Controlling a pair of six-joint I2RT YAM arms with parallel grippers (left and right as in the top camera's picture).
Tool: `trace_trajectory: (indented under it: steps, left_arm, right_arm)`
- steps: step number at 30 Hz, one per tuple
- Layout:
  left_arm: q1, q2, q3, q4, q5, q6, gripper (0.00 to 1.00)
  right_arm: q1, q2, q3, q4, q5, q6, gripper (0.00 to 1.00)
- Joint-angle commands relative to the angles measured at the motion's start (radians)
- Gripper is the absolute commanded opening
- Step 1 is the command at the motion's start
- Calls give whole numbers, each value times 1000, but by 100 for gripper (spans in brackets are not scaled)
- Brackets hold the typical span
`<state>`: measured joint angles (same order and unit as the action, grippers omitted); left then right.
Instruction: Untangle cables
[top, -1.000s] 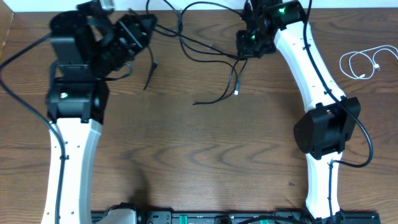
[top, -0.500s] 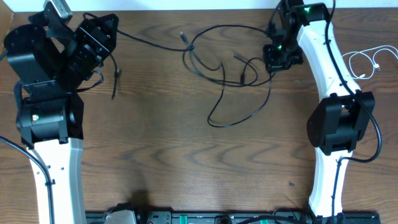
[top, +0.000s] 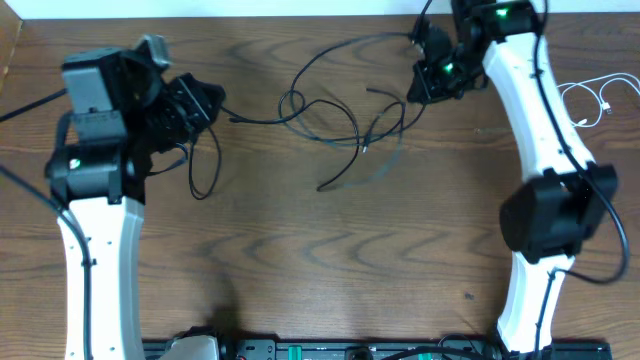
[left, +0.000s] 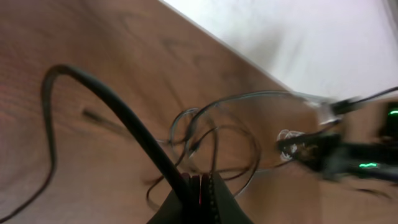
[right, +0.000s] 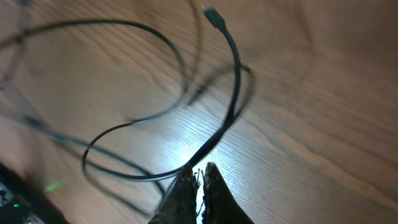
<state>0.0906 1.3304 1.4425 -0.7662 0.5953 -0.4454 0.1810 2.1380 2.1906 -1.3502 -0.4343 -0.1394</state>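
Several thin black cables (top: 335, 125) lie looped over each other in the middle back of the table. One black strand runs left from the tangle to my left gripper (top: 212, 100), which is shut on it. A loose loop (top: 205, 170) hangs below that gripper. In the left wrist view the jaws (left: 200, 182) pinch the black cable (left: 118, 102), with the tangle (left: 214, 140) beyond. My right gripper (top: 422, 75) is at the tangle's right end and shut on a black cable (right: 227, 106) at its fingertips (right: 200, 169). The white cable (top: 585, 100) lies coiled at the far right, apart from the black ones.
The wooden table (top: 330, 260) ends at a white wall along the back edge. The right arm's white links and black elbow (top: 545, 215) stand on the right side. The left arm's body (top: 95, 170) fills the left. A black rail (top: 330, 350) runs along the front edge.
My left gripper has swung toward the front with its cable. My right gripper has shifted slightly right. The tangle's loops have moved and changed shape between them.
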Motion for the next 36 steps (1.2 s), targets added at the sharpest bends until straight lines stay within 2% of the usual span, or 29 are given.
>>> trace_trajectory:
  steps: [1, 3, 10, 14, 21, 25, 28, 36]
  left_arm:
    - [-32, 37, 16, -34, -5, 123, 11]
    - [-44, 54, 16, -50, -5, 143, 17]
    - [-66, 103, 14, -63, -5, 146, 52]
    - [-71, 116, 14, -63, -5, 146, 63]
    - [-91, 120, 14, -63, -5, 146, 71]
    - [-134, 120, 14, -58, -5, 189, 72]
    - [-166, 120, 14, -45, -10, 210, 72]
    - [-182, 121, 14, -7, -28, 209, 72]
  right_arm:
    - [1, -130, 9, 8, -80, -16, 1]
    - [1, -171, 9, 13, -107, -16, 1]
    - [8, -223, 9, 27, -190, -11, 1]
    - [26, -221, 8, 28, -262, -11, 1]
    - [94, -221, 8, 63, -262, -6, 1]
    - [115, -221, 8, 122, -154, 114, 1]
    - [113, -231, 26, 193, -180, 157, 1]
    - [42, -332, 251, 272, -200, 187, 1]
